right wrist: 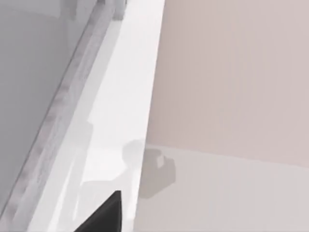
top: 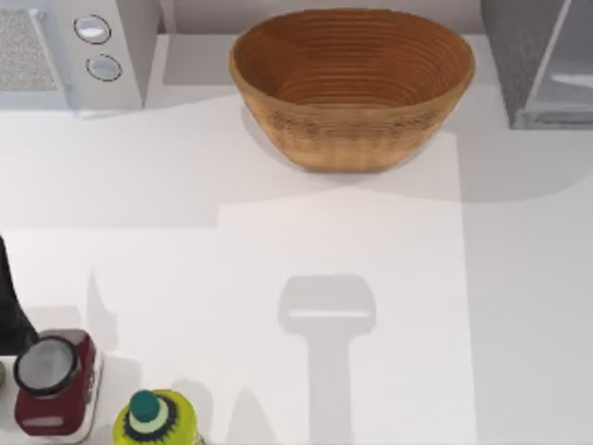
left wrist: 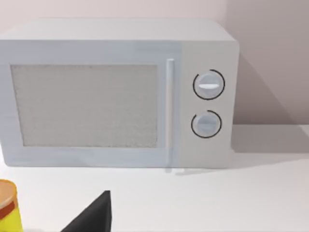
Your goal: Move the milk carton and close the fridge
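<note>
The fridge (top: 542,65) stands at the table's back right corner, a grey box with a pale glassy door panel (top: 570,79) angled outward. The right wrist view looks along the fridge's grey side and light frame (right wrist: 58,116) from close by, with a dark tip of my right gripper (right wrist: 104,217) at the picture's edge. The milk carton is out of view. My left arm (top: 9,311) is a dark shape at the table's left edge. A dark part of my left gripper (left wrist: 94,217) faces the microwave.
A large wicker basket (top: 352,83) sits at the back centre. A grey microwave (top: 79,51) with two round knobs occupies the back left. Front left hold a red jar with a grey lid (top: 51,380) and a yellow-green bottle with teal cap (top: 153,422). An arm's shadow (top: 329,320) falls mid-table.
</note>
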Controlling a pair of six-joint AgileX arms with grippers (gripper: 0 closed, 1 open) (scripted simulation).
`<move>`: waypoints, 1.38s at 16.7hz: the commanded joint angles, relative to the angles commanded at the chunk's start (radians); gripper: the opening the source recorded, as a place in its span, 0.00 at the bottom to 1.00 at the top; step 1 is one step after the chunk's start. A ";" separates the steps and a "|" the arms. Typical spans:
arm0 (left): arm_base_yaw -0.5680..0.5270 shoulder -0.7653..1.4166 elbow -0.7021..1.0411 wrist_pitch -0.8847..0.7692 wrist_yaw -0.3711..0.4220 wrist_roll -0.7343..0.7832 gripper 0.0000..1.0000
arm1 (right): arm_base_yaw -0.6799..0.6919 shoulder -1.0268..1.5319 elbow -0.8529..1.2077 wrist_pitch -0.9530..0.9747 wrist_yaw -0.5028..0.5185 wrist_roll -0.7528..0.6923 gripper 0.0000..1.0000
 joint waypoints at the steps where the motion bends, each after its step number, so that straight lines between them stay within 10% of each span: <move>1: 0.000 0.000 0.000 0.000 0.000 0.000 1.00 | 0.037 -0.002 -0.008 0.056 0.014 0.076 1.00; 14: 0.000 0.000 0.000 0.000 0.000 0.000 1.00 | 0.165 -0.012 -0.051 0.218 0.088 0.356 1.00; 23: 0.000 0.000 0.000 0.000 0.000 0.000 1.00 | 0.648 -0.112 -0.186 0.398 0.446 0.634 1.00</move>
